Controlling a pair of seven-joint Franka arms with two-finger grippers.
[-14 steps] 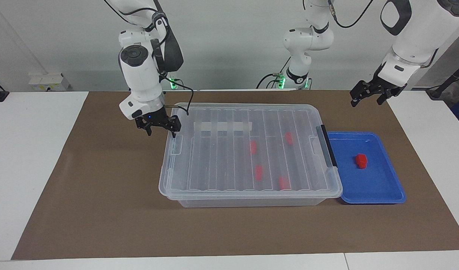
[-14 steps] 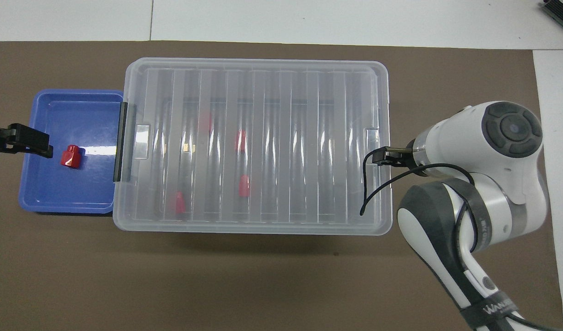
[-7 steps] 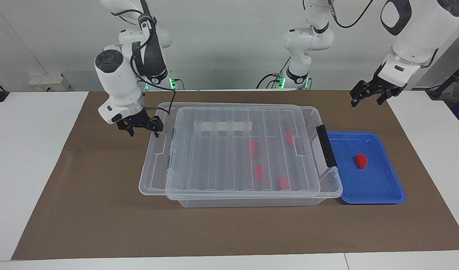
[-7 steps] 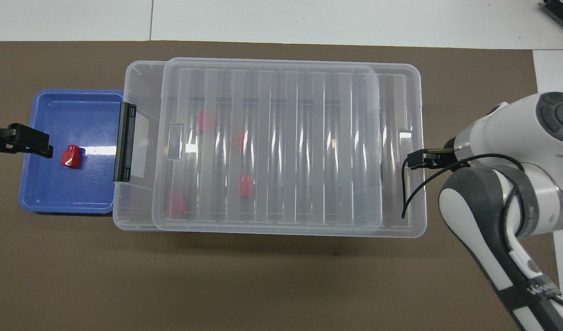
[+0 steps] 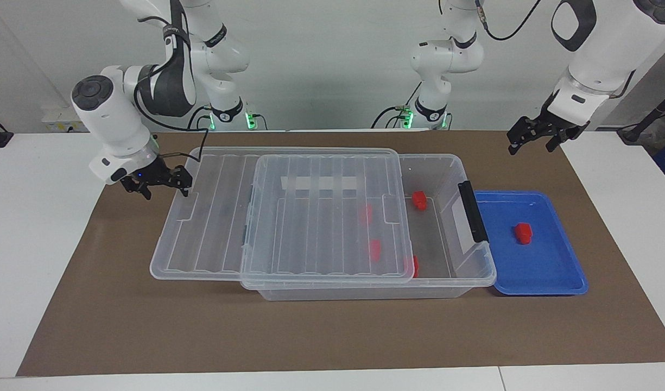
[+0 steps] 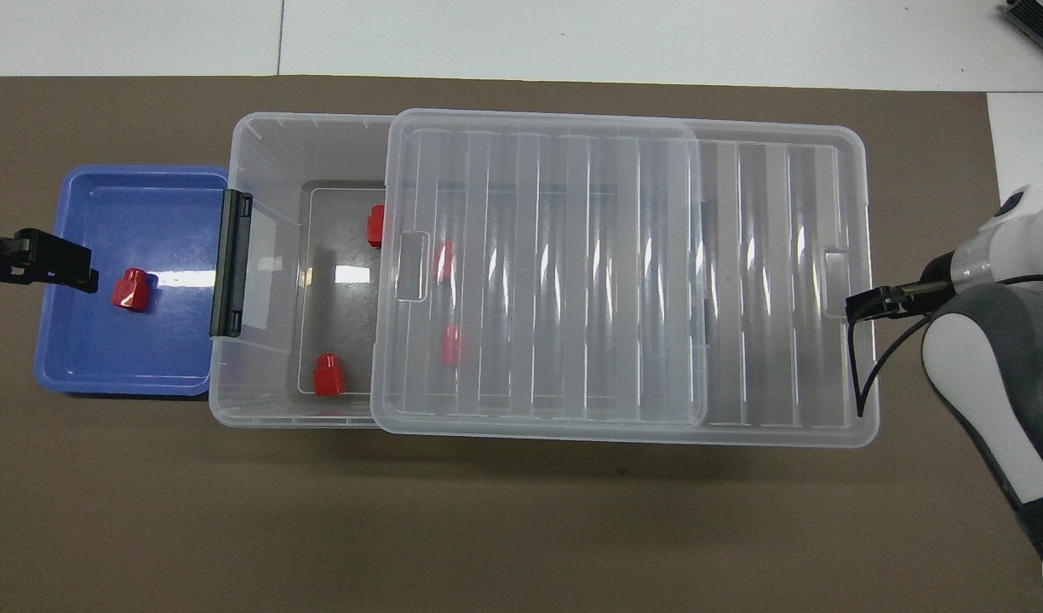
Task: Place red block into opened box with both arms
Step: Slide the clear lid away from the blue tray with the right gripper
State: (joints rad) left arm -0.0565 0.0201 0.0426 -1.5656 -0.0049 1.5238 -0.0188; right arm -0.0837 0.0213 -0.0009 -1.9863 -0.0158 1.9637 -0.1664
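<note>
Two open-jawed grippers: right gripper (image 5: 161, 184) has dragged the lid (image 5: 289, 217) further off the box (image 5: 476, 269); left gripper (image 5: 533, 138) waits.

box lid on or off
Partly off: the lid sits slid toward the right arm's end, baring the box interior beside the tray.

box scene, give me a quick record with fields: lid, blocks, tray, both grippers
box: clear bin on the brown mat, beside the blue tray
lid: ribbed clear lid lying part way off, toward the right arm's end; the end by the black handle is uncovered
blocks in box: four red, two in the uncovered part, two under the lid
tray: blue tray with one red block in it
right gripper: open, at the lid's end edge
left gripper: open, waiting in the air over the mat, near the tray
</note>
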